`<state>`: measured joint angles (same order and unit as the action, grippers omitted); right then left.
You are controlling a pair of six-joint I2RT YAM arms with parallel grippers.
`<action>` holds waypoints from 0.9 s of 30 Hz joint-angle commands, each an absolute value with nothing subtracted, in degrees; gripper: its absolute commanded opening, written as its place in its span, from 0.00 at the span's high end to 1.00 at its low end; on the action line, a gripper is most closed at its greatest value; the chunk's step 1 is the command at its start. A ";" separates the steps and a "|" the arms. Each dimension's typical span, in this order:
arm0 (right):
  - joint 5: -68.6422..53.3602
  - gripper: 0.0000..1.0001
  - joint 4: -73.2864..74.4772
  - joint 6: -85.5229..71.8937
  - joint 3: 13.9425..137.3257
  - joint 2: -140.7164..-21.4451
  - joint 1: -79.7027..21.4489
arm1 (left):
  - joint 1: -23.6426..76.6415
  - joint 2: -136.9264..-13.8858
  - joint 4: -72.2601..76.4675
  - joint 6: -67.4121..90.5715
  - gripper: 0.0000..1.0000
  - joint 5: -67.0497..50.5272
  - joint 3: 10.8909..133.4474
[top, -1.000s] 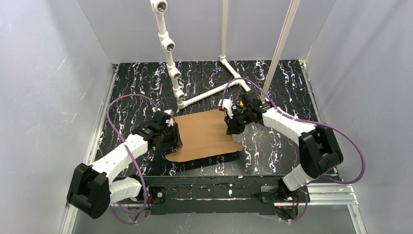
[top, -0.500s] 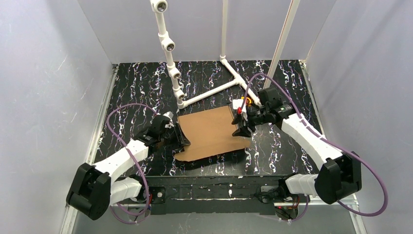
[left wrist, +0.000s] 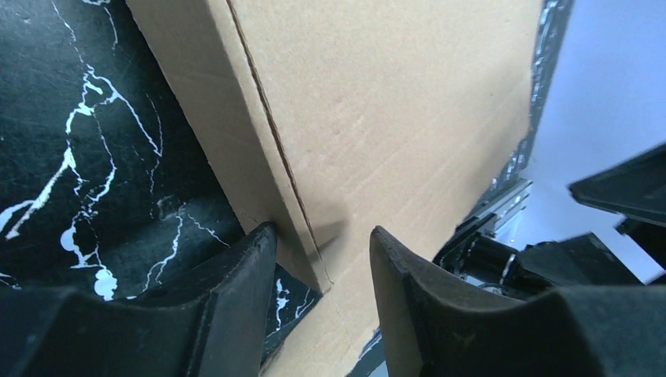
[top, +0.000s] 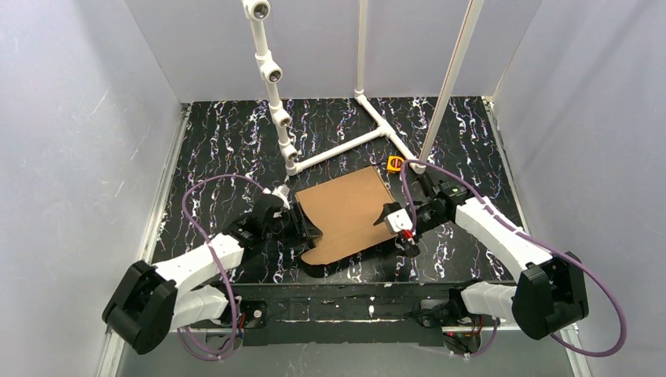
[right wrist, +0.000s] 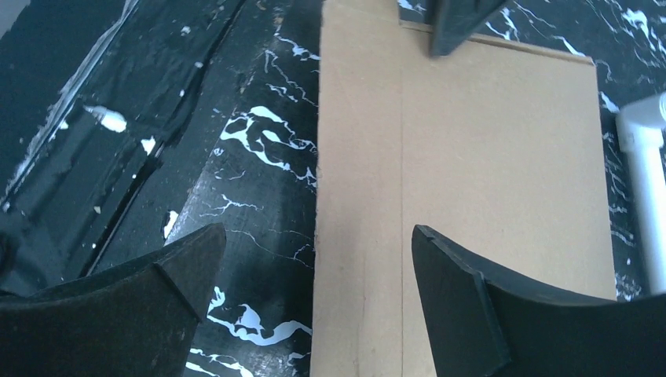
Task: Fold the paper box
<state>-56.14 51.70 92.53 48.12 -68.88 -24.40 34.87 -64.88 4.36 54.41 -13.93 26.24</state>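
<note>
The paper box (top: 348, 210) lies as a flat brown cardboard sheet in the middle of the table, its near end close to the front edge. My left gripper (top: 308, 228) is at its left edge. In the left wrist view the fingers straddle a raised flap (left wrist: 259, 165) at its crease; the left finger (left wrist: 251, 259) touches the flap and the right one stands clear of it, so this gripper (left wrist: 322, 236) is open. My right gripper (top: 396, 228) is wide open at the box's right edge. In the right wrist view that gripper (right wrist: 318, 232) has one finger over the table and one over the cardboard (right wrist: 471, 157).
A white pipe frame (top: 339, 146) runs across the back of the table, with a small orange item (top: 394, 163) beside its foot. One pipe (right wrist: 645, 165) lies just past the box's far edge. Grey walls close in both sides. A black rail (top: 338, 302) runs along the front.
The box has slid right, turning a little, with my left gripper alongside. My right gripper has opened wide and moved from the box's far right corner to its near right edge.
</note>
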 commanded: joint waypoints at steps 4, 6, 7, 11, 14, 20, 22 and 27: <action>-57.56 0.06 46.91 96.76 45.19 -67.21 -24.61 | 35.63 -51.12 9.95 54.54 0.44 -9.76 19.69; -55.05 0.06 40.89 92.63 42.47 -64.98 -24.61 | 35.55 -46.51 9.81 52.52 0.34 -7.34 17.35; -53.75 0.07 38.87 91.00 41.65 -64.72 -24.61 | 35.39 -43.64 9.58 51.70 0.27 -6.04 16.48; -51.51 0.08 32.09 78.92 41.39 -64.99 -24.33 | 34.54 -37.73 8.97 52.08 0.02 -2.18 13.29; -53.98 0.10 27.85 65.44 43.90 -65.55 -22.21 | 33.93 -35.72 8.79 52.91 0.02 -2.02 12.31; -51.65 0.29 6.35 24.30 42.73 -66.41 -16.83 | 33.66 -35.52 8.99 53.09 0.02 -3.54 11.21; -43.95 0.31 0.87 11.49 41.21 -66.67 -15.07 | 33.59 -35.84 9.63 53.15 0.02 -4.01 10.89; -29.99 0.30 -3.92 -3.54 38.55 -69.14 -11.20 | 33.57 -36.50 12.45 53.52 0.02 -4.39 9.71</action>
